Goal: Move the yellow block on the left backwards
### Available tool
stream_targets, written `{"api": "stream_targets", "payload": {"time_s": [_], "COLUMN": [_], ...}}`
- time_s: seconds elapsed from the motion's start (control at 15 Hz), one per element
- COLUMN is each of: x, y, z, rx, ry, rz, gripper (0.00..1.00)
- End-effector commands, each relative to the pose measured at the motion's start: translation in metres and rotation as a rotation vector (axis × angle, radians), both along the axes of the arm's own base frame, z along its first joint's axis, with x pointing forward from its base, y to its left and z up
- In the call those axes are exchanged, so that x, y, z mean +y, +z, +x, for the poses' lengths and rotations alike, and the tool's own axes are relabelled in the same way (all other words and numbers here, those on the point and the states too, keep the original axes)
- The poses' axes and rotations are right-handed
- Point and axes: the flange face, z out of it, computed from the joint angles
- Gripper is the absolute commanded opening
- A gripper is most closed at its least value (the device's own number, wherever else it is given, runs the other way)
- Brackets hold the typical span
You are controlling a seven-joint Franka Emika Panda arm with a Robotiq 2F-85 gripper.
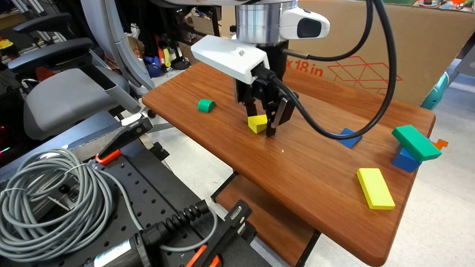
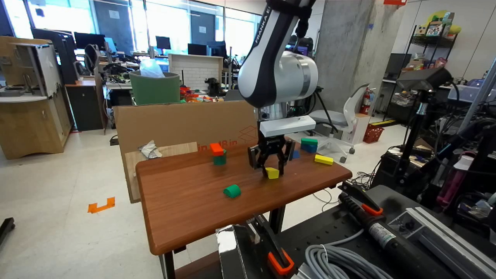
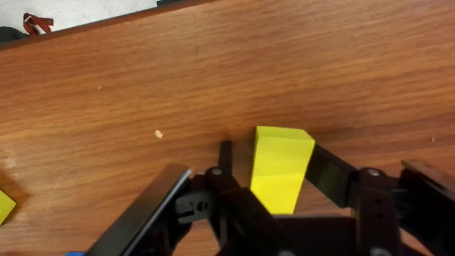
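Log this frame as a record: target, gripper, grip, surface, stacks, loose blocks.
target: small yellow block
gripper: open, jaws astride the target
grip: not yet closed; wrist view shows a gap at one jaw, contact at the other unclear
surface: wooden table
stacks: flat green block on lower blue block; orange block on second green block
loose: green half-round, larger yellow block, part-hidden blue block

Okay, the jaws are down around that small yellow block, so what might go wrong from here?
First, the jaws stand open around the small yellow block, and the wrist view shows a gap on one side, so closing may shove or twist it before both sides grip. Second, the tips look close to the table, so dragging backwards could scrape them along it.
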Motion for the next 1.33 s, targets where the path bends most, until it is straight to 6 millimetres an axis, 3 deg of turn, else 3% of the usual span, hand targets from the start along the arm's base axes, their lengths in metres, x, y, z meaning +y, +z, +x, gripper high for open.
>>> {"api": "stream_targets", "payload": {"time_s": [0.0, 0.13, 0.53, 0.87, 1.27], "x": [-0.008, -0.015, -0.033, -0.036, -0.029], "y": [0.003, 0.010, 0.049, 0.089, 0.099], "z": [0.000, 0.002, 0.006, 0.039, 0.082], "rx": [0.001, 0.005, 0.067, -0.021, -0.063], "ry": [-0.003, -0.020, -0.047, -0.055, -0.013], "rz": [0.003, 0.022, 0.083, 0.056, 0.046], "gripper": [0.23, 0.13, 0.10, 0.10, 0.10]}}
